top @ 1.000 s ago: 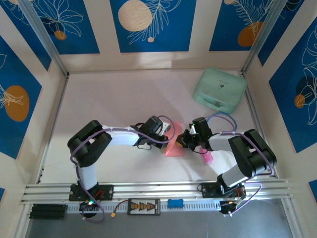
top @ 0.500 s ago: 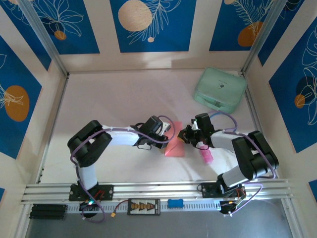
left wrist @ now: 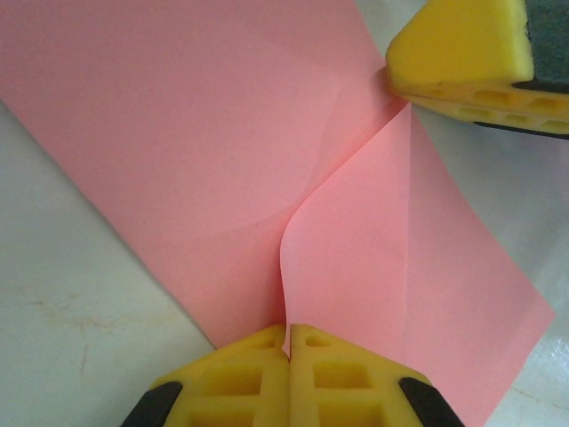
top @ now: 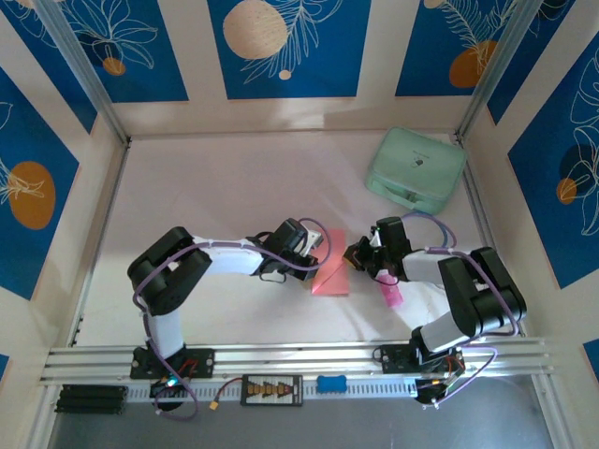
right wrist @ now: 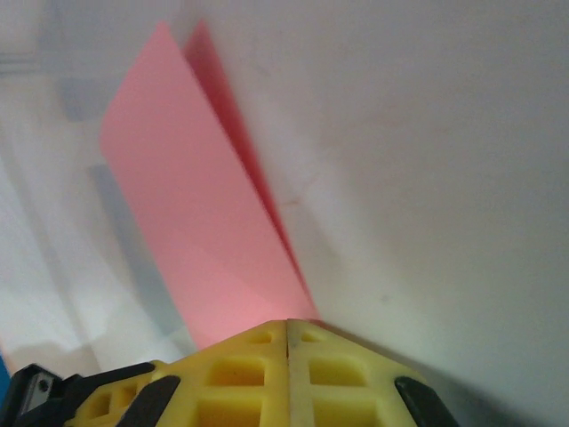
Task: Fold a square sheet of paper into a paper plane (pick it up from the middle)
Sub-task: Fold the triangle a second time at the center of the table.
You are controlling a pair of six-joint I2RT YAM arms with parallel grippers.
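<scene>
The white table (top: 215,196) is sitting inside a booth of cream walls carrying blue floral panels (top: 285,47). A mint-green case (top: 415,168) is lying at the far right, and a small bright-pink object (top: 391,296) is lying nearer, just right of centre. The square sheet of paper (top: 329,276) is resting mid-table, apparently doubled along a fold. The left gripper (left wrist: 287,334) is pinching an edge of it and the right gripper is sliding along the fold, each with fingers pressed together. From above, the wrists are masking both contact points, and the sheet is running off the top of the left wrist view.
</scene>
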